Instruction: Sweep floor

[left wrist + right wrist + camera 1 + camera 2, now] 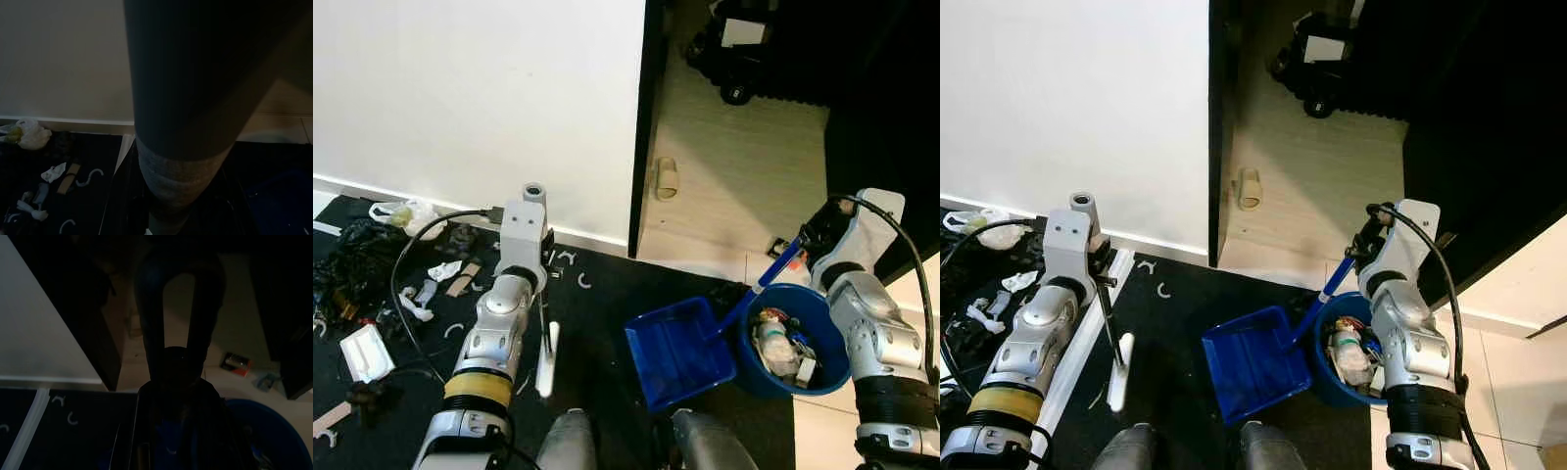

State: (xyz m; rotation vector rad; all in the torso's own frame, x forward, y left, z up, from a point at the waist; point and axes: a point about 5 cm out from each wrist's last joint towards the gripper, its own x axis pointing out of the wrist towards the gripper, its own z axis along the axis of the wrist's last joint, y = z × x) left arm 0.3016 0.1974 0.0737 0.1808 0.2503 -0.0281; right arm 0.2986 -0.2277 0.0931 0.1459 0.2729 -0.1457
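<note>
Dustpan (677, 354) lies on the black mat beside the blue bin (827, 328), its long blue handle slanting up and away to the right hand (800, 242), which looks closed round the handle's top. Left hand (544, 262) grips a thin dark broom pole running down to a white head (546, 360) beneath it. Scraps (440, 279) lie off to that hand's left, so the left arm is nearer them.

2 silver arms (494, 328), black cables, yellow band on left forearm.
</note>
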